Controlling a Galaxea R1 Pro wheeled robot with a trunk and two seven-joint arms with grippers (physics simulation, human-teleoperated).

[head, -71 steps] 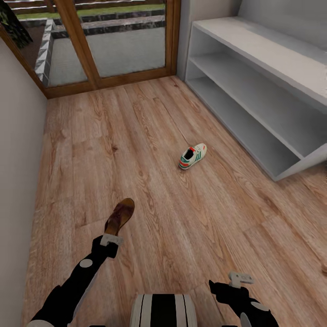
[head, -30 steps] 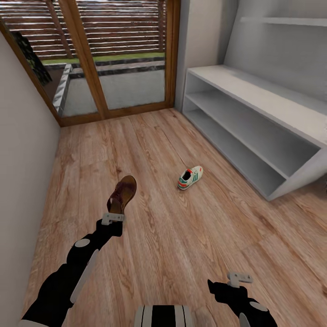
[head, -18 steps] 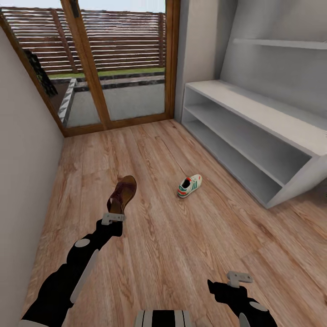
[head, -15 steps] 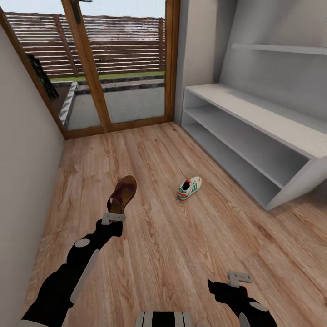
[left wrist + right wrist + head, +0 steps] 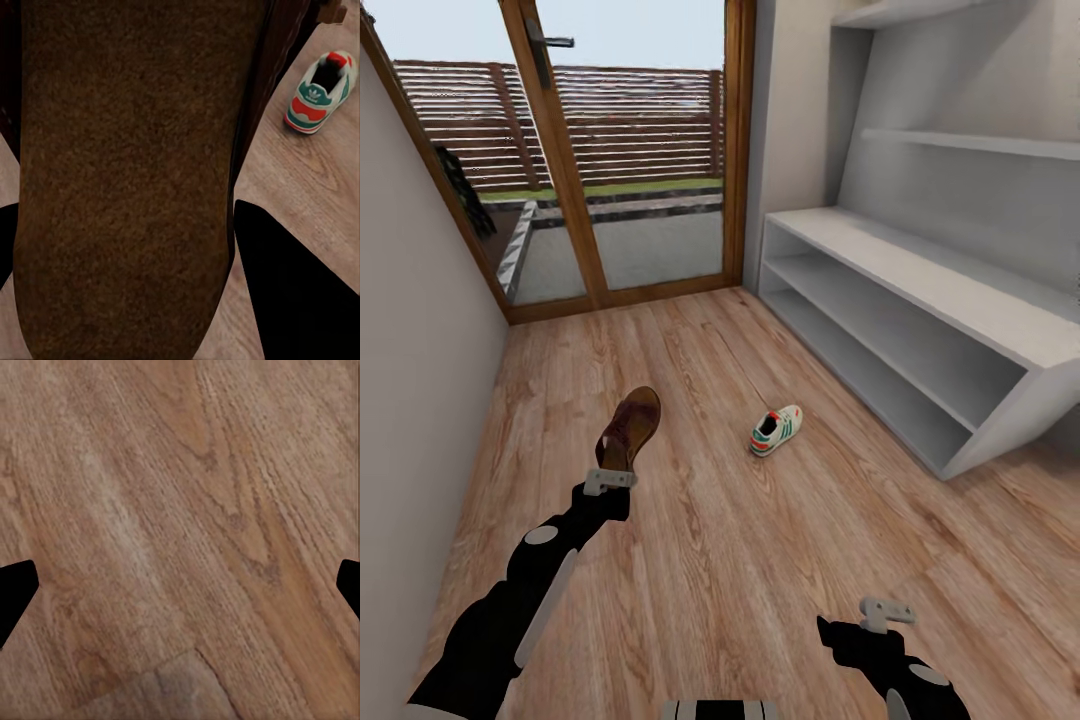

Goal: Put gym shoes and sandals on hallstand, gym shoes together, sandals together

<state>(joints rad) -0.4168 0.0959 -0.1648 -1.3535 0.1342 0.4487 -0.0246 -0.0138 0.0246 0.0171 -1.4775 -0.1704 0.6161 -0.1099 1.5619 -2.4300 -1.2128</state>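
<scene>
The left claw (image 5: 610, 478) grips a brown sandal (image 5: 629, 428) by its heel, held above the corridor floor (image 5: 760, 560). One gym shoe (image 5: 776, 429) lies on the floor near the hallstand (image 5: 920, 300). The right claw (image 5: 887, 611) hangs spread and empty.

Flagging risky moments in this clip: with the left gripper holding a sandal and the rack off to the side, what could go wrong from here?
The left gripper grips the sandal only at its heel end, with most of it sticking out ahead, so it may swing or slip in transit. The gym shoe lies on the corridor floor between sandal and hallstand; the base might nudge it. The sandal could catch a shelf edge when it goes in.
</scene>
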